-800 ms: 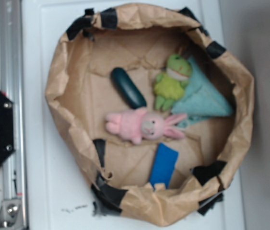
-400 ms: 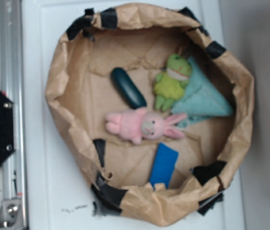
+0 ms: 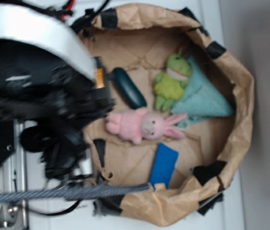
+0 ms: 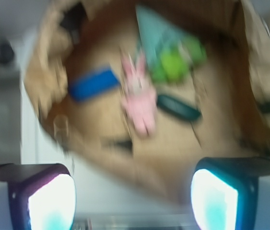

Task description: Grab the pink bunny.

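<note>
- Pink bunny (image 3: 143, 125) lies on its back near the middle of the brown paper basket (image 3: 242, 110), ears pointing toward the folded teal cloth (image 3: 203, 98); nothing is holding it.
- Around it: a green frog toy (image 3: 171, 81) just above its ears and resting against the cloth, a dark teal oblong thing (image 3: 128, 87) up and to the left, and a blue block (image 3: 164, 165) just below. The frog and the oblong thing look close to the bunny but I can't say they touch it.
- The robot arm (image 3: 43, 91) is over the left rim of the basket, off to the side of the bunny, and blurred in the overhead view.
- From the wrist camera, the gripper (image 4: 135, 201) is spread wide with nothing between its pads (image 4: 53, 203); the bunny (image 4: 139, 96) shows well beyond them, further into the basket, so there is no contact.
- My read: this is the approach step, with the grasp not yet begun.
- Next move, as I judge it, calls for carrying the gripper over the bunny's body, turning so the jaws straddle its narrow width, then coming down and closing.
- Care seems needed to keep clear of the frog and the blue block, and not to catch only a floppy ear.
</note>
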`<move>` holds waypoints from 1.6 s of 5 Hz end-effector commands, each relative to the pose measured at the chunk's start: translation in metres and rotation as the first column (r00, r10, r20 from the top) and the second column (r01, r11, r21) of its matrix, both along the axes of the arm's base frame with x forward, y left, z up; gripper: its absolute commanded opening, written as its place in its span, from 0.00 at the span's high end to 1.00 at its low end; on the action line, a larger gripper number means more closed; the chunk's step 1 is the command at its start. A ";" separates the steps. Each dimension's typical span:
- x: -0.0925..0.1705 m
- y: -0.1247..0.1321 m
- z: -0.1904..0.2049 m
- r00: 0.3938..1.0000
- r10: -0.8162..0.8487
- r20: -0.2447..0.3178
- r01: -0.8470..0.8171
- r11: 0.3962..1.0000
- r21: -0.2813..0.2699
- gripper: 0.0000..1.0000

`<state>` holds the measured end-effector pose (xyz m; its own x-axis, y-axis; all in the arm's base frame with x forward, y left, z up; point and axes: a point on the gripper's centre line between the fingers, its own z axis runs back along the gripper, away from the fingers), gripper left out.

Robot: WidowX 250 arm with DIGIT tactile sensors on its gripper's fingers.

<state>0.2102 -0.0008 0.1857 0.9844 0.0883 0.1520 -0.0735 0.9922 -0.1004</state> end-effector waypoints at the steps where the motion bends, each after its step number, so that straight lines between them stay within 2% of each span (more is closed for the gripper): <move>1: 0.025 0.026 -0.062 0.998 -0.024 -0.061 0.023 1.000 -0.014 0.00; 2: 0.025 -0.001 -0.102 0.987 -0.141 -0.071 0.136 0.988 -0.078 0.00; 3: 0.038 -0.030 -0.130 0.969 -0.233 -0.085 0.224 0.970 -0.099 0.00; 4: 0.062 -0.040 -0.163 0.961 -0.243 -0.129 0.251 0.967 0.045 0.00; 5: 0.082 -0.036 -0.190 0.957 -0.230 -0.178 0.263 0.945 0.195 0.00; 6: 0.083 -0.041 -0.186 0.961 -0.225 -0.161 0.258 0.939 0.229 1.00; 7: 0.073 -0.037 -0.136 0.973 -0.215 -0.085 0.226 0.960 0.166 1.00; 8: 0.067 -0.024 -0.087 0.986 -0.156 -0.052 0.160 0.983 0.091 1.00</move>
